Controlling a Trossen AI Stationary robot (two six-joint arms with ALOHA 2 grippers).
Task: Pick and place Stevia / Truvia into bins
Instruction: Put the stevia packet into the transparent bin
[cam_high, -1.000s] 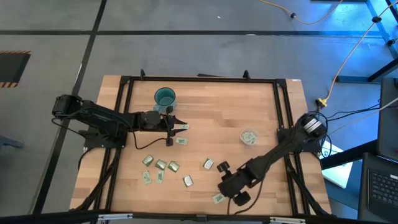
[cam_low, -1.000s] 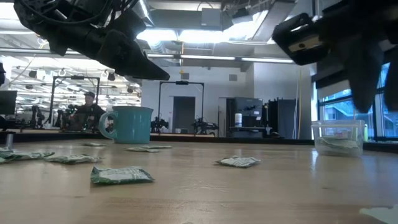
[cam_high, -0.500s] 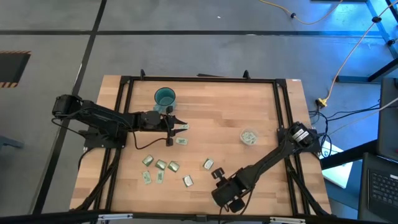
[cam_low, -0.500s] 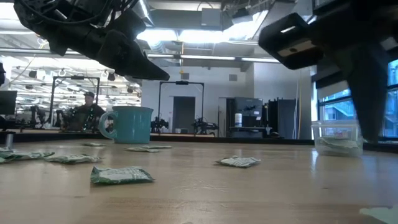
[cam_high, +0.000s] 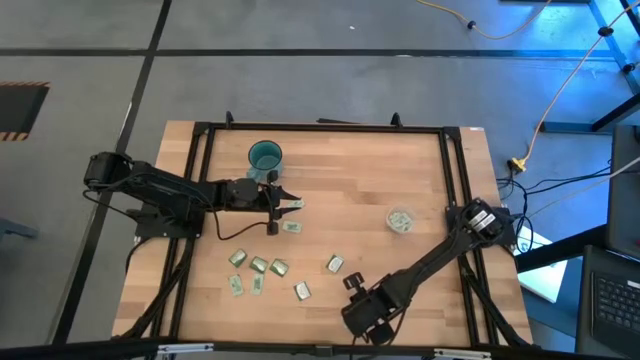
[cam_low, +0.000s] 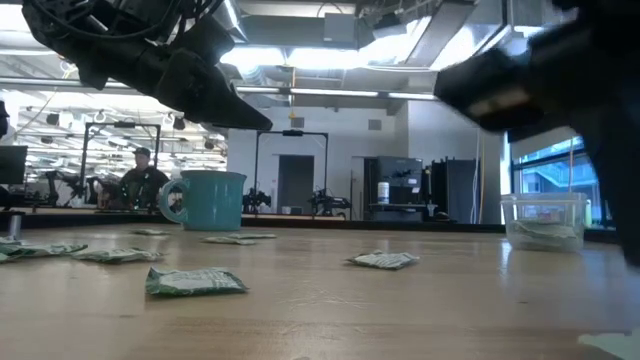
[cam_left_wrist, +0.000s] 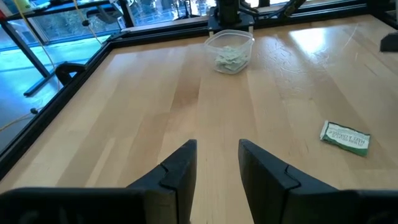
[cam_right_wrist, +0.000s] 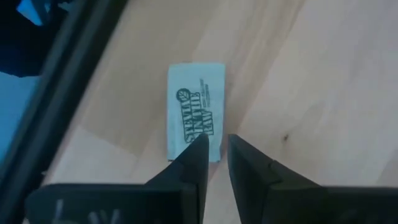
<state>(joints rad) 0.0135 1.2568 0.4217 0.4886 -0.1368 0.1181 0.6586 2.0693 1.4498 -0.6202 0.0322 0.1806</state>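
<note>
Right hand (cam_right_wrist: 213, 155) hangs at the near edge of the surface (cam_high: 360, 200), fingers set to a narrow gap with nothing between them, directly over a pale green-and-white Stevia sachet (cam_right_wrist: 194, 111) that lies flat just beside the dark edge rail (cam_right_wrist: 68, 74). Judging from this, the risk is plain: with so slim a gap, the tips may land on top of the flat paper and skid it toward the rail, or push it off the edge altogether, instead of straddling it.

Farther in, a loose group of sachets (cam_high: 258, 267) is scattered across the middle, well apart from either bin. Left hand (cam_left_wrist: 216, 163) hovers beyond them with its fingers spread and empty, close to one more sachet (cam_left_wrist: 345, 136).

The clear cup (cam_high: 401, 220) stands toward the right side with some sachets already inside, and the teal cup (cam_high: 265, 157) sits at the far side. A carry from the near edge to either cup is long, so a weak pinch could drop the paper on the way.
</note>
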